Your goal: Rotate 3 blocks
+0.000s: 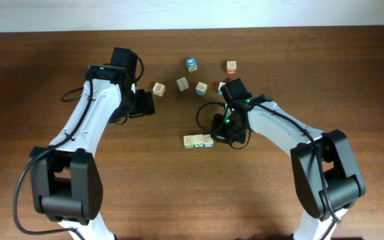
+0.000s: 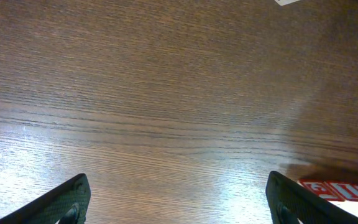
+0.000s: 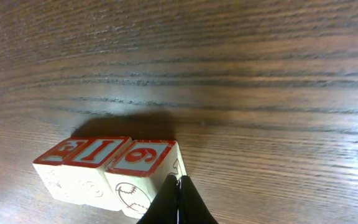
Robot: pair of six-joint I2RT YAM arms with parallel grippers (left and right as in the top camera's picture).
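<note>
Right claw (image 3: pixel 179 188), pinched shut and empty, touched the end of the blocks (image 3: pixel 107 169), their row running off to its left; left claw (image 2: pixel 180 202), spread wide, hung well apart.

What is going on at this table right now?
The right gripper is shut, and its tip appears to press against the near end of a row of three blocks, as if to nudge or turn it. The left gripper hangs open over the bare table and holds nothing, with a loose block just beside it. Other blocks lie scattered farther back.
</note>
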